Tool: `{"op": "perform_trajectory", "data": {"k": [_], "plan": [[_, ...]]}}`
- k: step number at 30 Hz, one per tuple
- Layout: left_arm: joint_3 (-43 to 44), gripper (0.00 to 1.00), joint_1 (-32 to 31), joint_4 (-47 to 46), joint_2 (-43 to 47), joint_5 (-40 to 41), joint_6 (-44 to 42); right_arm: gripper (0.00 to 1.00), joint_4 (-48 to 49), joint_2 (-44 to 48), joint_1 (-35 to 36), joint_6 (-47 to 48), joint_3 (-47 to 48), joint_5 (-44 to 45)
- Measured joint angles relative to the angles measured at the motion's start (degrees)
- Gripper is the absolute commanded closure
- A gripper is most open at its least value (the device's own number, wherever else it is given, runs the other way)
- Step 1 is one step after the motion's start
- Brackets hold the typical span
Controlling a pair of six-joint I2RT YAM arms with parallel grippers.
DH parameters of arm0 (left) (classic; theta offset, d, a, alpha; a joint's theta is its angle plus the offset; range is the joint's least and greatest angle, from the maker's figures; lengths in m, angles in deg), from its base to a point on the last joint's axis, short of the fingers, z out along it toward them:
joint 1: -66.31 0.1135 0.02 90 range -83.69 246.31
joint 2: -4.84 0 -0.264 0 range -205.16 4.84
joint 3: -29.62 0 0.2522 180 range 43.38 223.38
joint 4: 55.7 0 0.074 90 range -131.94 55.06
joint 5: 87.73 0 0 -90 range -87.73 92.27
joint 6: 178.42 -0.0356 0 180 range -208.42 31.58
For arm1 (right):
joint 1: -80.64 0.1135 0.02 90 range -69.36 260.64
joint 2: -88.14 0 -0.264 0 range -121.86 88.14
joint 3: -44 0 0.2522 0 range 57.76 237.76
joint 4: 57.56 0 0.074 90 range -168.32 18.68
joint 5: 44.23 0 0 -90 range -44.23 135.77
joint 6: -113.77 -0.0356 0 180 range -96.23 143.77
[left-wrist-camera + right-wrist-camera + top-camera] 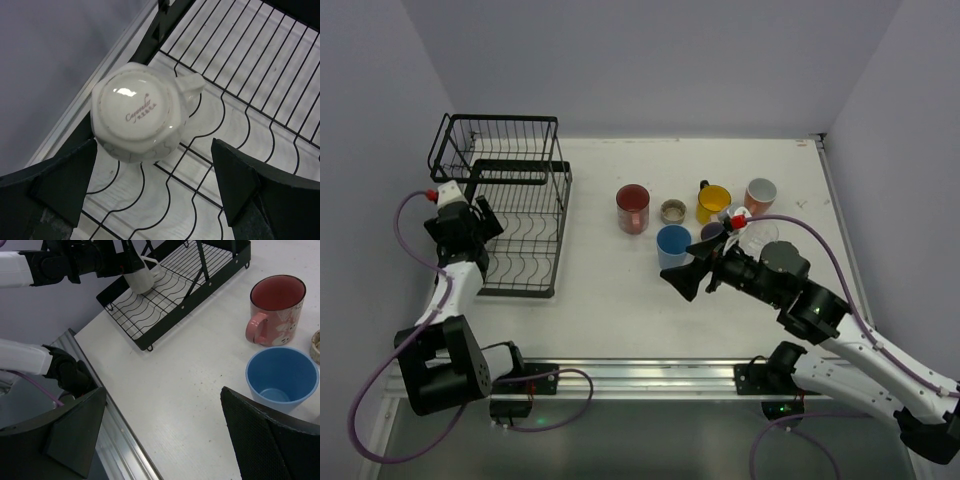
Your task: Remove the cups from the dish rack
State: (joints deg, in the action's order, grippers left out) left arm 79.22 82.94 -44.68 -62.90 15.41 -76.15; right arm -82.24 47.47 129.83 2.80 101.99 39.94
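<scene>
Risk, near side first: the right gripper (164,395) hangs over the table (610,290) just beside the blue cup (282,375), and a careless swing could knock it into the pink mug (277,305) behind.

Farther back, a white mug (137,117) sits upside down on the lower tray of the dish rack (510,170). It is off-centre between the fingers, so closing now could shove or tip it, and its handle might snag a wire.

Right gripper: spread wide, holding nothing. Left gripper (154,150): spread wide around the mug. One finger is just beside its wall, and I cannot tell if they touch.
</scene>
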Motion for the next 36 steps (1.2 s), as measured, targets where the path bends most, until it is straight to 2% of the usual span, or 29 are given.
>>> {"op": "perform_trajectory", "data": {"k": [11,24,31,36], "plan": [[1.3,0.00,1.6,-5.9,-7.3,-3.8,-3.6,0.01,0.4,-2.2,0.0,-0.1,0.0,-2.5],[1.4,0.01,2.1,-11.6,-11.0,-4.0,-4.5,0.01,1.0,-3.3,0.0,-0.5,0.0,-4.6],[1.4,0.16,2.4,-15.4,-13.2,-4.1,-5.4,0.01,1.7,-4.0,0.3,-0.7,0.0,-5.7],[1.4,0.39,2.4,-15.8,-13.4,-4.3,-5.4,0.01,1.7,-3.6,0.7,-0.8,0.0,-5.7]]}}
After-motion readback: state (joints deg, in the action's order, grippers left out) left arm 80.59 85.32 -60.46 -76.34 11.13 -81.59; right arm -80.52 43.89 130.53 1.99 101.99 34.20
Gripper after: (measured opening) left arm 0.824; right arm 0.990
